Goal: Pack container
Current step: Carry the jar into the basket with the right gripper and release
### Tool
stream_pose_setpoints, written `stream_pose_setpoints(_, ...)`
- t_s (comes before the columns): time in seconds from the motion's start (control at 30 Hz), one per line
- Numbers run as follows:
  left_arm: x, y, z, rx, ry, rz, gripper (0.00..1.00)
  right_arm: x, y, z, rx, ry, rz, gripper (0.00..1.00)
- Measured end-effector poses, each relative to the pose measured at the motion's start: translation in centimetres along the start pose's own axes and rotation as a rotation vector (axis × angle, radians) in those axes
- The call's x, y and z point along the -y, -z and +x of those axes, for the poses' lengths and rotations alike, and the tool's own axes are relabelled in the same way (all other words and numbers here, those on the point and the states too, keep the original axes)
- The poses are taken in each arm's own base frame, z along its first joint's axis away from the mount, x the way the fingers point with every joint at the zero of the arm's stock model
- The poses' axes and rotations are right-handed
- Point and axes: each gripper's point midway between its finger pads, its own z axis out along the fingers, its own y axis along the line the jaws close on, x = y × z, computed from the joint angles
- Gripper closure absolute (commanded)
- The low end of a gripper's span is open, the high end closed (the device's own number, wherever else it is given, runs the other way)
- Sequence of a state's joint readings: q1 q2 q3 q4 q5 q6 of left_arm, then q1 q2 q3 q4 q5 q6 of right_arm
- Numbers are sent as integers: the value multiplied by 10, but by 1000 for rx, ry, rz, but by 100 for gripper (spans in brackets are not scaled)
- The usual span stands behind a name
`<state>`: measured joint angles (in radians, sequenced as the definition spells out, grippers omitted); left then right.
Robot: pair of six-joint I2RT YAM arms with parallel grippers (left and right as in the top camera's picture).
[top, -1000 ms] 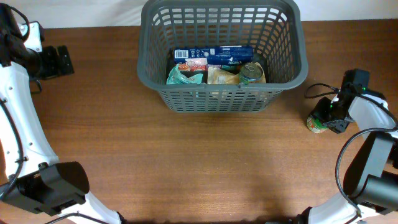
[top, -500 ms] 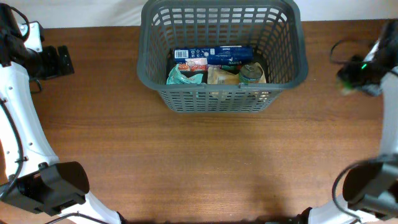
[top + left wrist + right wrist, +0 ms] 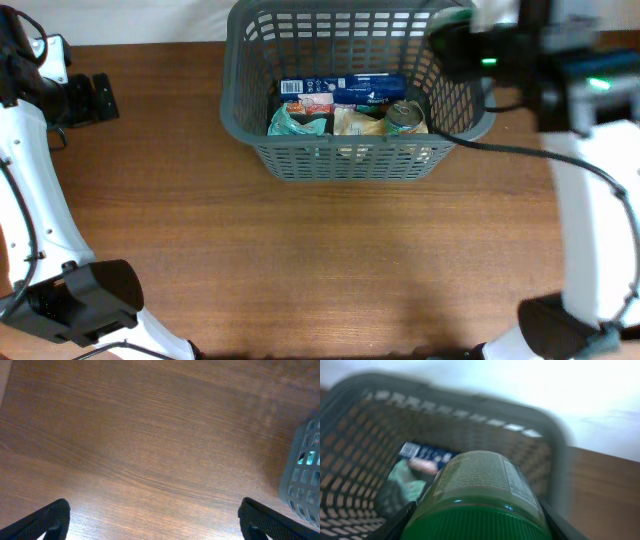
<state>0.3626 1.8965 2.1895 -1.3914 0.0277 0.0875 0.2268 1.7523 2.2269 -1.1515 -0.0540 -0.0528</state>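
Bright, even light; jar (image 3: 480, 485) and container (image 3: 355, 445) motion-blurred, perhaps defocused.

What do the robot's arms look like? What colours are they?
Both arms are white tubes with chunky black joints. The left arm ends in black jaws. The right arm has a thin black cable trailing from it and small green lights glowing.

The slotted basket (image 3: 350, 160) is dark grey, the jar (image 3: 480, 485) green-lidded, the wood-grain table (image 3: 300, 260) brown.
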Motion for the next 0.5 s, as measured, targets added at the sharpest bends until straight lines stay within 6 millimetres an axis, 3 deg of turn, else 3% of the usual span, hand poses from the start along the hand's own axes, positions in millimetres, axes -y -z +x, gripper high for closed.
stream_pose_setpoints(0.17, 0, 0, 0, 0, 0, 0, 1, -43, -93, 43, -198, 65, -78, 96)
stream_pose_setpoints(0.2, 0, 0, 0, 0, 0, 0, 1, -50, -122, 64, -272, 73, -89, 96)
stream_pose_setpoints(0.3, 0, 0, 0, 0, 0, 0, 1, -53, -159, 99, -389, 73, -94, 96)
stream_pose_setpoints(0.33, 0, 0, 0, 0, 0, 0, 1, -53, -177, 125, -476, 65, -94, 91)
stream_pose_setpoints(0.37, 0, 0, 0, 0, 0, 0, 1, -53, -184, 137, -515, 64, -94, 78)
stream_pose_setpoints(0.43, 0, 0, 0, 0, 0, 0, 1, -53, -194, 150, -555, 60, -98, 28)
stream_pose_setpoints(0.5, 0, 0, 0, 0, 0, 0, 1, -54, -200, 152, -556, 59, -103, 15)
